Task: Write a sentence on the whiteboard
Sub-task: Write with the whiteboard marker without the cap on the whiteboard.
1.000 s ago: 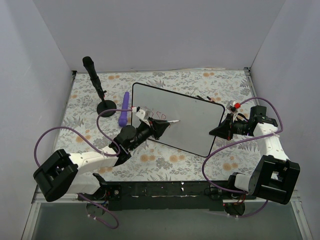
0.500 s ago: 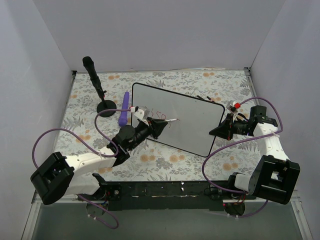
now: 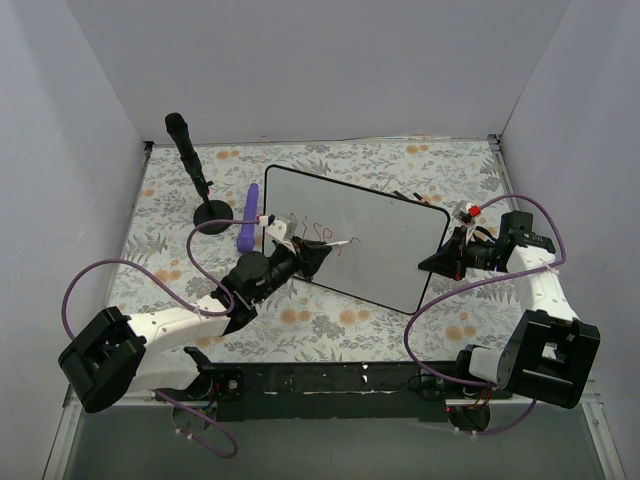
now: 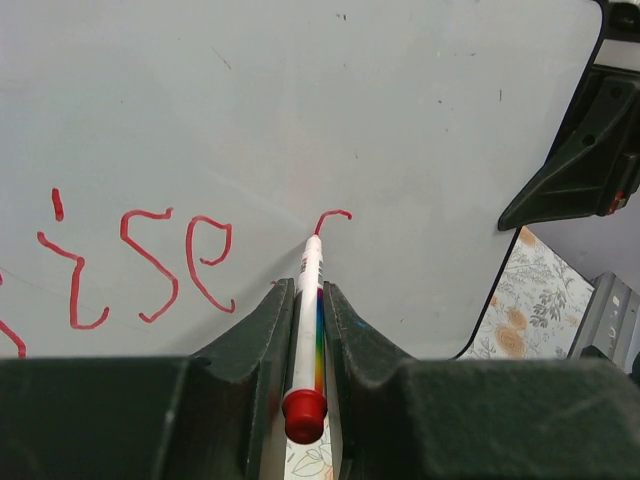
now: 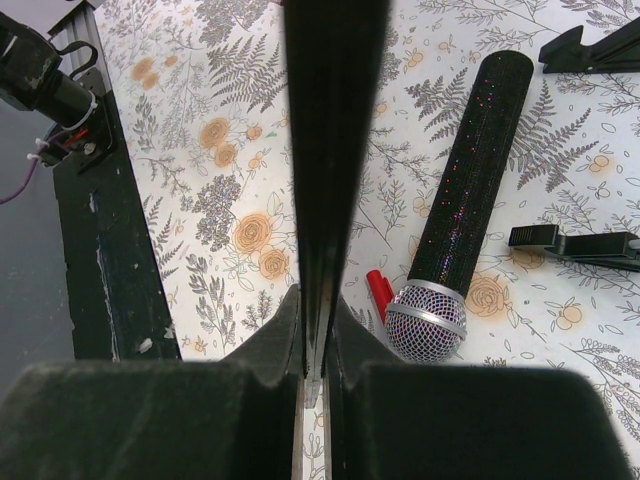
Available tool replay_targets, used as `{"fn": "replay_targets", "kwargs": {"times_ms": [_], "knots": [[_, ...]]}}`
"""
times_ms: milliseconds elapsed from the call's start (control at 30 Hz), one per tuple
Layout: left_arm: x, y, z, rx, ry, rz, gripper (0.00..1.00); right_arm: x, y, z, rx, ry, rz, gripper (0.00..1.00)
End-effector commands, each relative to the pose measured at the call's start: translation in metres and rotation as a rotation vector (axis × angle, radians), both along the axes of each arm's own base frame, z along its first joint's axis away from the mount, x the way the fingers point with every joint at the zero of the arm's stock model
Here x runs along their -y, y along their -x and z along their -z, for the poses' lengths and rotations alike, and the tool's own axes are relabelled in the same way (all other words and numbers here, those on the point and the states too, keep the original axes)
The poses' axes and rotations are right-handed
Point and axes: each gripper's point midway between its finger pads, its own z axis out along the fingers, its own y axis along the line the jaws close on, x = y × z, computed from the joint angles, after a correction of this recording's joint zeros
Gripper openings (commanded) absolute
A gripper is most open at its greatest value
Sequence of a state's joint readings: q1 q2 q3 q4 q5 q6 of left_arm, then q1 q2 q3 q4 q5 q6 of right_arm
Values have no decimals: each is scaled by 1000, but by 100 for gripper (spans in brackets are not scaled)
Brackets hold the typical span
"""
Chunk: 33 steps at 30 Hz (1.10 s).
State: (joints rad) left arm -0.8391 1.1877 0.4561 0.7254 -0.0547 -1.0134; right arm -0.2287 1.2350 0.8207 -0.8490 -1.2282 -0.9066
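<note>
The whiteboard sits at the centre of the table. The left claw is at the board's near-left edge, pressed together on a marker. The marker tip touches the white surface. The sentence, red letters reading "rise", lies on the board just beside the tip, on its left in the left wrist view. A short curved stroke begins at the tip. The right claw pinches the board's right rim, with one finger tight on each face.
</note>
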Motion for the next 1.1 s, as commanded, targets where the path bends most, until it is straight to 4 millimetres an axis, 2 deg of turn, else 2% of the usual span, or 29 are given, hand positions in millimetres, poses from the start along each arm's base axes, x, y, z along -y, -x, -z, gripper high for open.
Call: {"fn": "replay_targets", "kwargs": {"times_ms": [0,667,1067], "knots": [[-12,-2,22,-42,-47,-36,0,2,-6,0,65,52,-12,1],[5,10,35,-80,-51,75,0,3,-7,0,66,54,-11,1],[16,4,18,-40,-36,93,0,3,-7,0,66,54,-11,1]]}}
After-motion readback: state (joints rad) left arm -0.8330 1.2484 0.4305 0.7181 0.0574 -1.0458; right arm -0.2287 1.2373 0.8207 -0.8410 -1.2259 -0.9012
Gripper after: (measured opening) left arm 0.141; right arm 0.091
